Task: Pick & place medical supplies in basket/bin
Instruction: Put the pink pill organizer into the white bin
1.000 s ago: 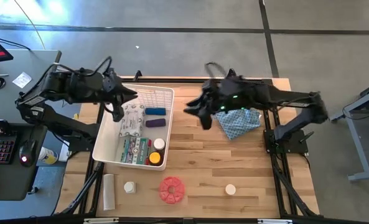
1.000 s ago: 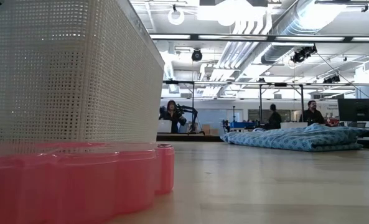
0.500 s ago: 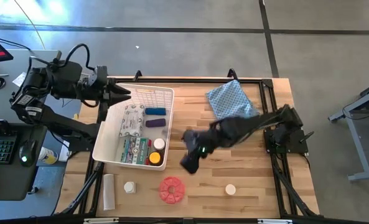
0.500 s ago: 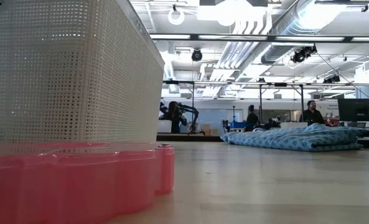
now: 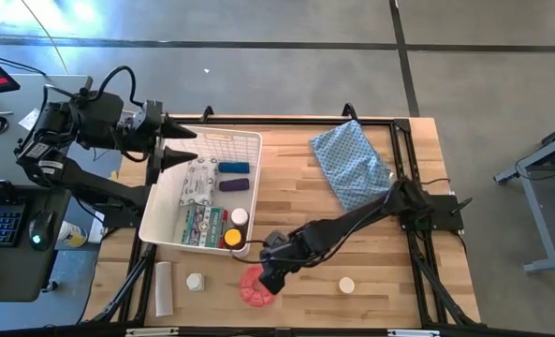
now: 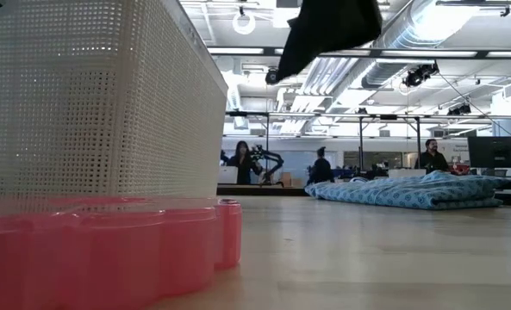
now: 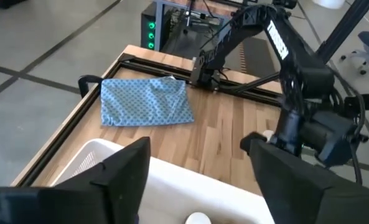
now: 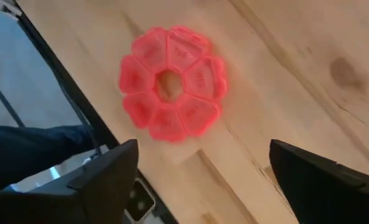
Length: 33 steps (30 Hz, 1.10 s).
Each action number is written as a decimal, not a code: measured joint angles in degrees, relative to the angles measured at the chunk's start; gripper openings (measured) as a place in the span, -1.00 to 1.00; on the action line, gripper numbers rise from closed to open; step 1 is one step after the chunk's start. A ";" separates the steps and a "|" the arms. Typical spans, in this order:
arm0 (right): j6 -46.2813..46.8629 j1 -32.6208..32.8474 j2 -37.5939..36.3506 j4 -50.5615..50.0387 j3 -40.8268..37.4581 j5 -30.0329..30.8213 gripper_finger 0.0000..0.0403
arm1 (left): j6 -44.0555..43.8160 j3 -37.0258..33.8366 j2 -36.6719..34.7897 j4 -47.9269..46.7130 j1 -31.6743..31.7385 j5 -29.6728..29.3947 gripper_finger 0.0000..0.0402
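Right gripper (image 5: 270, 273) has swung from the cloth (image 5: 352, 164) down over the red disc (image 5: 256, 285), fingers wide, empty. Left gripper (image 5: 185, 145), open and empty, hovers at the bin's (image 5: 155, 201) 10 o'clock corner.

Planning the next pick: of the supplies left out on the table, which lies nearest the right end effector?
The red ring-shaped pill organizer, right under the open right end effector. The white-capped jars and the white packet lie off to either side.

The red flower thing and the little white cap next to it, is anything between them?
Only bare wooden table, seen in the high view, lies between the red disc and the white cap.
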 joint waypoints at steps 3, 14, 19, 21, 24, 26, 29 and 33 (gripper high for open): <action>-0.59 0.18 1.89 2.74 0.00 0.90 0.81 | 0.00 0.00 -0.02 -0.19 0.01 0.00 0.62; -0.78 0.09 4.87 4.31 0.00 5.53 0.97 | -3.25 -0.02 -0.02 -6.48 -0.01 -0.22 0.68; -1.06 1.83 6.48 5.68 0.02 7.63 0.98 | -3.48 -0.02 -0.06 -8.11 0.00 -0.26 0.68; -1.14 2.75 7.35 5.72 0.02 8.75 0.98 | -4.24 -0.02 -0.12 -8.34 -0.01 -0.29 0.68; 0.45 3.50 8.80 7.07 0.02 10.87 0.98 | -4.51 -0.02 -0.15 -8.58 -0.01 -0.56 0.68; 1.98 3.54 10.08 9.69 0.02 11.68 0.98 | -5.01 -0.02 -0.13 -8.61 0.00 -0.67 0.68; 2.25 3.64 12.34 15.33 0.02 12.29 0.98 | -7.49 -0.02 0.06 -8.76 -0.01 -0.79 0.68; 3.21 3.72 15.13 19.22 0.06 11.96 0.97 | -9.43 -0.07 0.11 -9.53 0.01 0.17 0.68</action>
